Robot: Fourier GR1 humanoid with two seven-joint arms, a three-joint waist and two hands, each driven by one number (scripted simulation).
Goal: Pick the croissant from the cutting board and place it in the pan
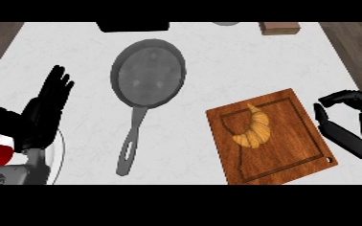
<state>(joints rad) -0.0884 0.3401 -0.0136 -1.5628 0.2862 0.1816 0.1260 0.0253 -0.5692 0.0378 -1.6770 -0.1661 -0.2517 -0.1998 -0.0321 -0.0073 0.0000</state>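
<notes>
A golden croissant (255, 128) lies on the wooden cutting board (283, 167) at the lower right of the counter. A grey pan (149, 72) sits left of the board, its handle (130, 146) pointing toward me, and nothing is in it. My right hand (338, 124) hovers at the board's right edge, fingers relaxed and apart, holding nothing, a short way right of the croissant. At the left edge, my left hand (44, 110) rests open with fingers up.
A black object (133, 27) sits at the counter's far edge behind the pan. A brown block (279, 28) and a grey round item (228, 23) stand at the back right. Dark wood borders the white counter at both sides.
</notes>
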